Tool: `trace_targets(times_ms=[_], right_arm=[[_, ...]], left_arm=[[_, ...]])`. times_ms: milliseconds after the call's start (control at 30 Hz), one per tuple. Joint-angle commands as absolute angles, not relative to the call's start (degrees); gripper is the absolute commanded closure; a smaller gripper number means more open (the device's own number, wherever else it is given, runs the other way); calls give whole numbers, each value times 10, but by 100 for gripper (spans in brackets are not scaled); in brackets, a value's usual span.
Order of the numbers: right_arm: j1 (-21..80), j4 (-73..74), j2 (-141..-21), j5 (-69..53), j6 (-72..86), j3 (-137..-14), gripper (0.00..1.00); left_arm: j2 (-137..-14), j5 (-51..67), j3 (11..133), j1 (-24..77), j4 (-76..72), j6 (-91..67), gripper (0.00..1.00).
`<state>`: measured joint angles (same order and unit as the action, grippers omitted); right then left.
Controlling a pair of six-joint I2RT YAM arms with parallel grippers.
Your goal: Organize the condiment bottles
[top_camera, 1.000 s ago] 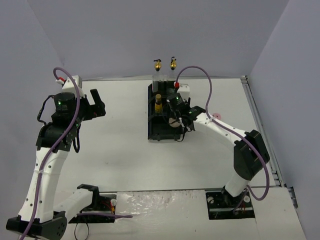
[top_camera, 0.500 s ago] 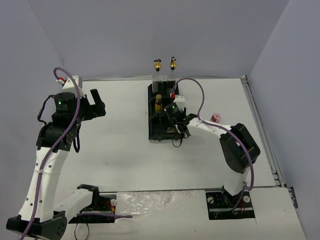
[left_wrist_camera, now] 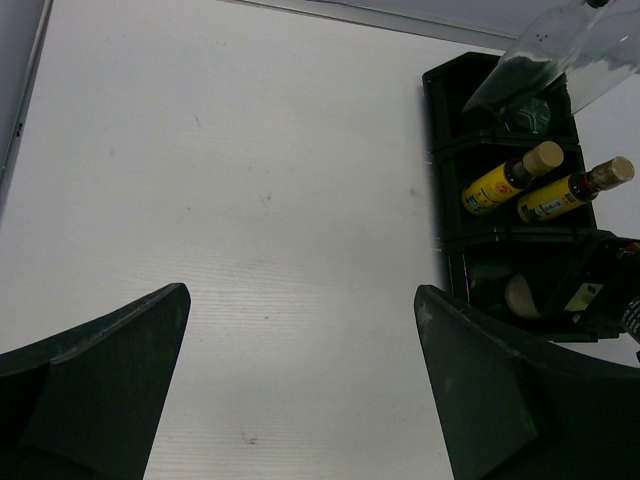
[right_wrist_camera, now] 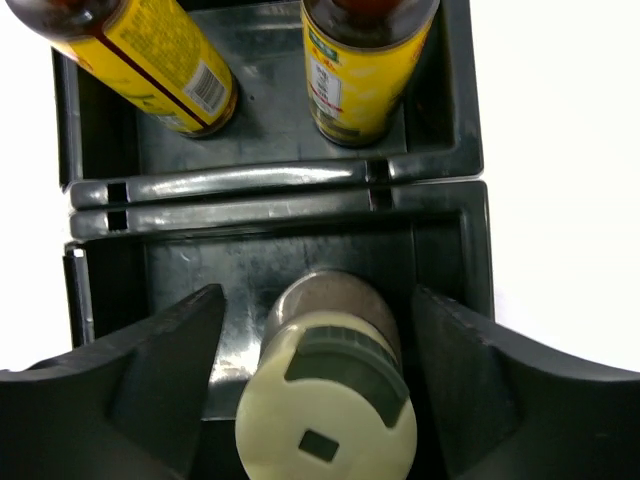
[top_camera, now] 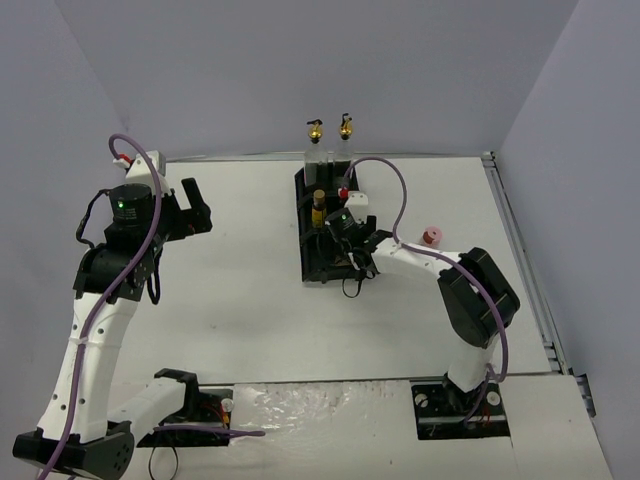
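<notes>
I am holding my right gripper (right_wrist_camera: 315, 300) low over the black tray (right_wrist_camera: 270, 190) with its fingers (right_wrist_camera: 150, 400) spread apart and gripping nothing. The cream bottle (right_wrist_camera: 325, 420) is standing upright directly between them, in the compartment nearest my wrist. A narrow gap is showing on each side of it, so neither finger is touching it.

Just past my fingertips, beyond the double divider wall, one amber-yellow bottle (right_wrist_camera: 150, 60) is standing ahead of my left finger. A second amber-yellow bottle (right_wrist_camera: 365, 65) is standing ahead of my right finger, and both are sharing the next compartment. Farther ahead, at the far end of the tray, a tall clear bottle (top_camera: 315, 130) and another tall clear bottle (top_camera: 346, 126) are rising side by side, their gold pourer tops pointing up.

Off to the right of this gripper, past my forearm, the pink-capped bottle (top_camera: 431, 236) is sitting outside the tray on the table (left_wrist_camera: 250, 150).

I am keeping my left gripper (left_wrist_camera: 300, 290) held up off the table, fingers spread wide with only bare surface showing between them. The tray is lying ahead and to the right of this gripper, well apart from it.
</notes>
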<state>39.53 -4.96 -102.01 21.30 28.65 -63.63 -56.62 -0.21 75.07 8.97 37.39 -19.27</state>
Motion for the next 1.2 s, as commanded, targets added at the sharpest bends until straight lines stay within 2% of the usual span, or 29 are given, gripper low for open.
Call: trace_targets(times_ms=[0,567,667,967,1167], right_arm=[[410,-28,-978,269,281,-676,25],[436,86,-854,352,276,-721,24],[406,90,-837,344,278,-709,23],[211,91,-821,273,285,-660,22],[169,86,-836,266,280,-633,21]], left_arm=[[-565,-3,762,85,338,-190,8],[-562,0,761,85,336,-192,8],[-562,0,761,85,335,-194,8],[-562,0,764,85,334,-195,8],[-562,14,761,85,330,-199,8]])
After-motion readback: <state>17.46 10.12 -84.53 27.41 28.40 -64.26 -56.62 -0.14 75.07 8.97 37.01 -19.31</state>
